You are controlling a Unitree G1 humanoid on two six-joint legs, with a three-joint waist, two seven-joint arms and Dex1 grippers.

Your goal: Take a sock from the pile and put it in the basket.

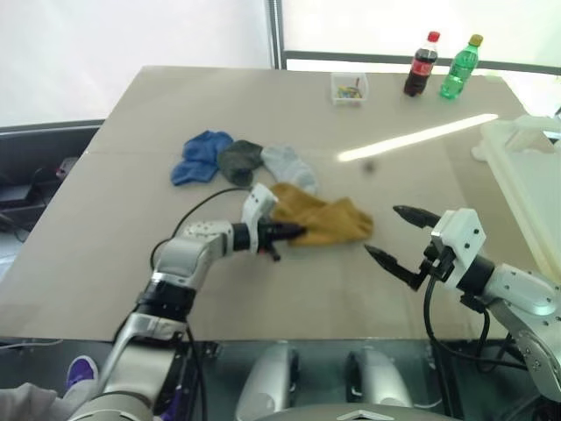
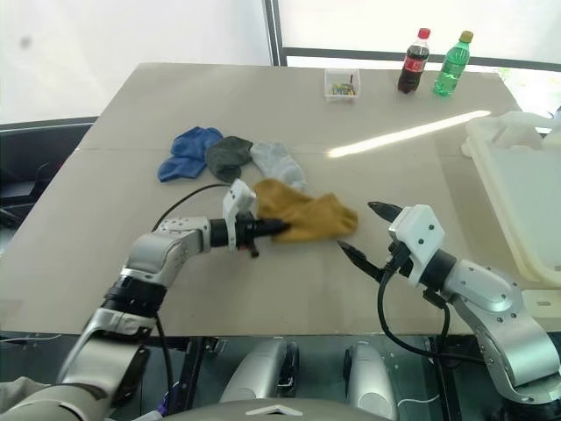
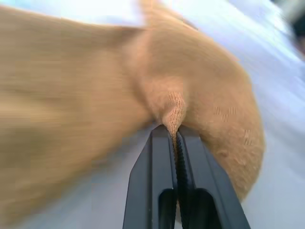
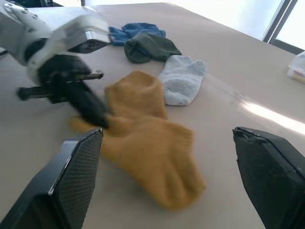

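We see our left gripper [image 1: 298, 233] pinched tight on a fold of the mustard sock [image 1: 329, 219], just beside the pile [image 1: 241, 160] on the table [image 1: 131, 202]. Our right gripper [image 1: 393, 234] gapes wide, empty. The basket [image 2: 517, 189] sits at far right.

Beige tabletop [image 1: 131, 263] carries, at far edge, a small clear box [image 1: 349, 89] of colourful bits, with a dark cola bottle [image 1: 421, 65], red cap, and a green bottle [image 1: 459, 67], yellow cap, standing upright side by side nearby.
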